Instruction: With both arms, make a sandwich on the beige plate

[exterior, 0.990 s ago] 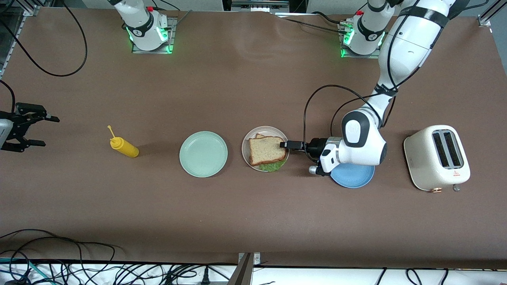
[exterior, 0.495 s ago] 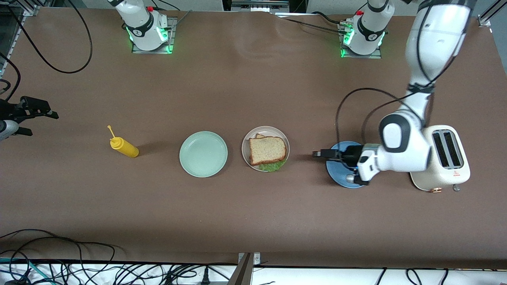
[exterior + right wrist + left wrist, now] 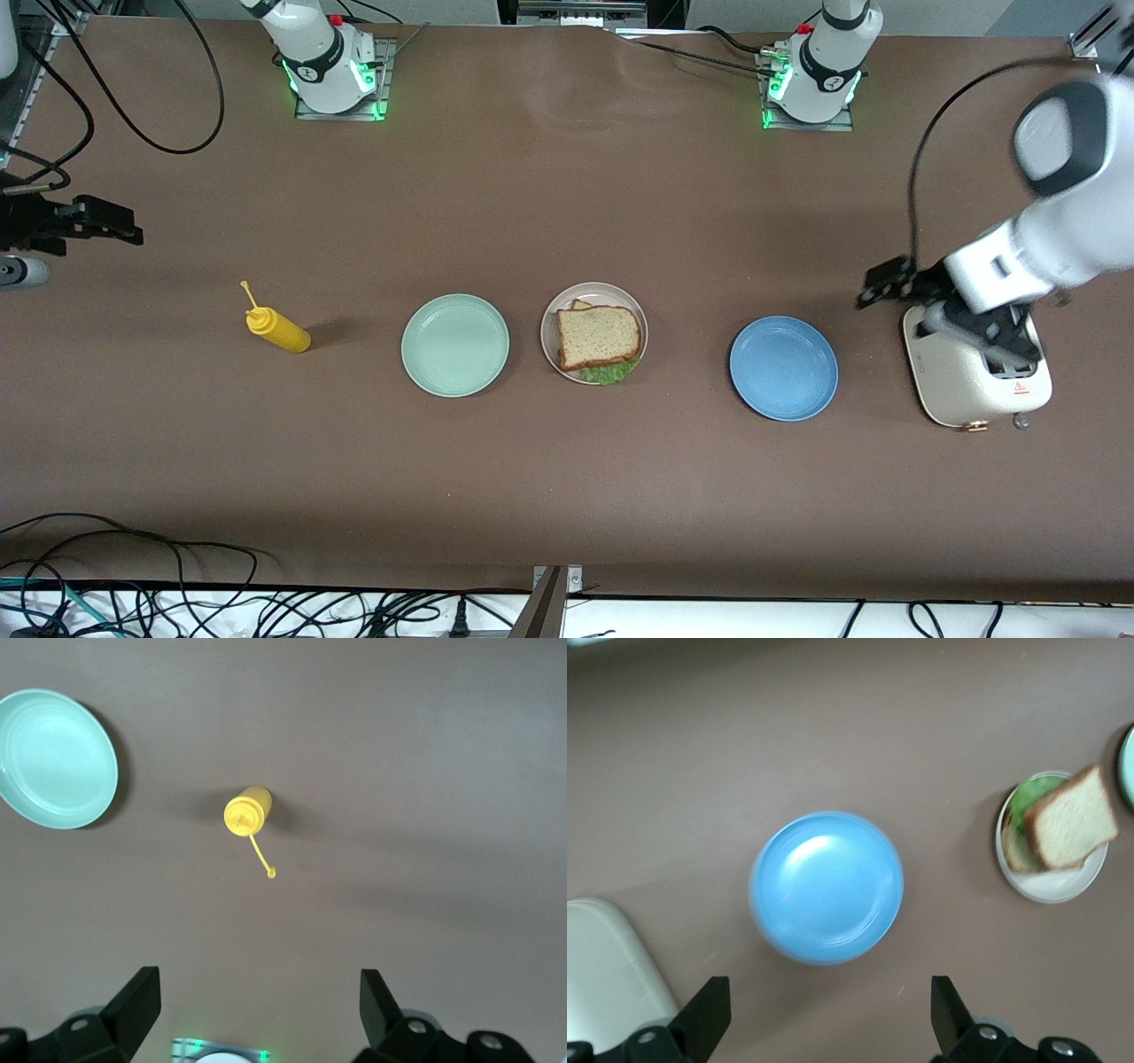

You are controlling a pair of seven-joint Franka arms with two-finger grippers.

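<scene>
The sandwich [image 3: 598,337] lies on the beige plate [image 3: 548,324] in the middle of the table: a speckled bread slice on top, green lettuce showing at its nearer edge, a second slice under it. It also shows in the left wrist view [image 3: 1068,819] on the plate [image 3: 1052,892]. My left gripper [image 3: 875,290] is open and empty, up in the air beside the toaster [image 3: 974,354]; its jaws stand wide apart [image 3: 828,1003]. My right gripper [image 3: 115,226] is open and empty, high at the right arm's end of the table [image 3: 257,994].
A blue plate [image 3: 784,368] lies between the sandwich and the toaster. A mint-green plate [image 3: 455,345] lies beside the beige plate, toward the right arm's end. A yellow squeeze bottle [image 3: 276,330] lies past it. Cables run along the table's near edge.
My left gripper has drawn away from the sandwich, passed over the blue plate and risen beside the toaster. My right gripper has moved slightly up. The sandwich has not moved.
</scene>
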